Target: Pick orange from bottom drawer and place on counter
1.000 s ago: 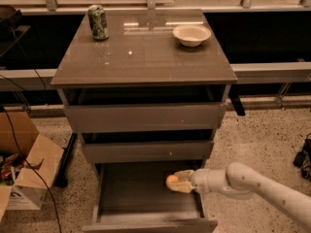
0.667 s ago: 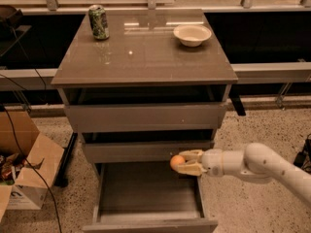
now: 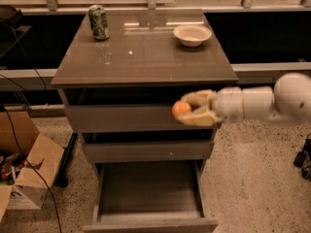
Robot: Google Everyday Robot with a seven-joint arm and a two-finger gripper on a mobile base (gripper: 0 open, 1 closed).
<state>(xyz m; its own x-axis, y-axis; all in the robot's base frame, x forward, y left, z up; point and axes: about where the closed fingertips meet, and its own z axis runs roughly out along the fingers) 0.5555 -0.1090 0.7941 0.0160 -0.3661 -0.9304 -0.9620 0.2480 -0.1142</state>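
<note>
Just before the upper drawer fronts (image 3: pixel 126 118), below the near edge of the glossy grey-brown counter slab (image 3: pixel 146 52), our pale two-finger gripper (image 3: pixel 188 110) pinches the small round orange (image 3: pixel 180 108), above the open grey-brown bottom drawer (image 3: pixel 148 188). We should rise clear of that edge first, then reach for the bare middle, nearer than the green can (image 3: pixel 98 22) and white bowl (image 3: pixel 192 34).

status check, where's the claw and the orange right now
Claw shut on orange, in front of top drawer, just below counter edge. Bottom drawer open. Can and bowl at counter's back.
</note>
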